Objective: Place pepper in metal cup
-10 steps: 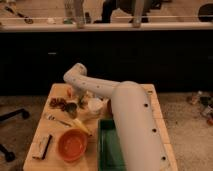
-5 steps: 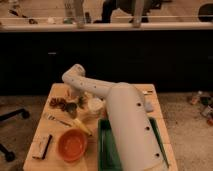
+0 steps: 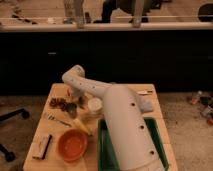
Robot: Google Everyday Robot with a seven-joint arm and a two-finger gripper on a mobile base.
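My white arm reaches from the lower right across the wooden table [image 3: 50,125], bends at its elbow and points down at the table's back left. The gripper [image 3: 75,96] is low at the table there, just behind a small dull grey metal cup [image 3: 71,108] with a dark inside. The dark-green pepper shows at the gripper's fingers; I cannot tell whether the gripper holds it. The wrist hides the spot right behind the cup.
An orange bowl [image 3: 72,144] sits at the front left. A white round container [image 3: 94,105] stands right of the cup. A yellow vegetable [image 3: 83,126], a dark red cluster [image 3: 57,103], a black object [image 3: 42,146] and a green tray [image 3: 105,152] are around. A dark counter runs behind.
The thick forearm has swung a little to the left over the tray. The gripper has come down to the table behind the metal cup.
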